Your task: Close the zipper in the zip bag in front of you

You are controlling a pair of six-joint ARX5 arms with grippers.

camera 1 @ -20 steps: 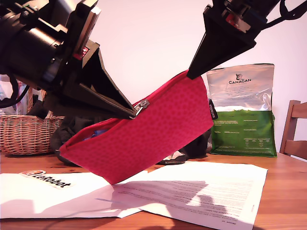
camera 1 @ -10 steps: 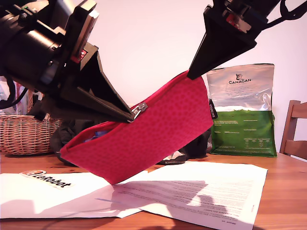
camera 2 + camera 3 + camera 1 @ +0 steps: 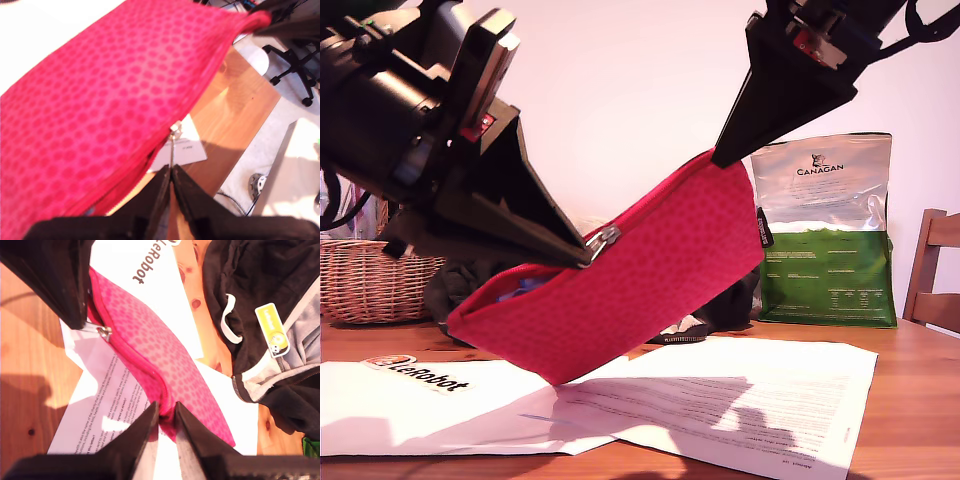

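A wooden table (image 3: 920,400) fills the foreground, and nearest the camera white printed sheets (image 3: 750,400) cover most of it, one marked LeRobot (image 3: 415,373) toward the exterior view's left; bare wood shows along the exterior view's right edge, along the front edge and behind the sheets at the left. Above the sheets the zip bag (image 3: 640,280) hangs tilted in the air, its low corner just over the paper and its high corner up toward the exterior view's right. My first gripper (image 3: 170,175) comes in from the exterior view's left with its jaws pressed together on the silver pull tab (image 3: 603,240) of the zipper (image 3: 650,195), about midway along the bag's top edge. The stretch of zipper toward the low end gapes open. My second gripper (image 3: 166,412) reaches down from the upper right of the exterior view, jaws clamped on the bag's raised top corner. Behind the bag lies a dark jacket (image 3: 265,300) on the table. Farther back stand a wicker basket (image 3: 370,280) at the exterior view's left and a green-and-silver Canagan bag (image 3: 825,235) at its right, with a wooden chair (image 3: 935,270) at that edge, all before a plain white wall (image 3: 640,90).
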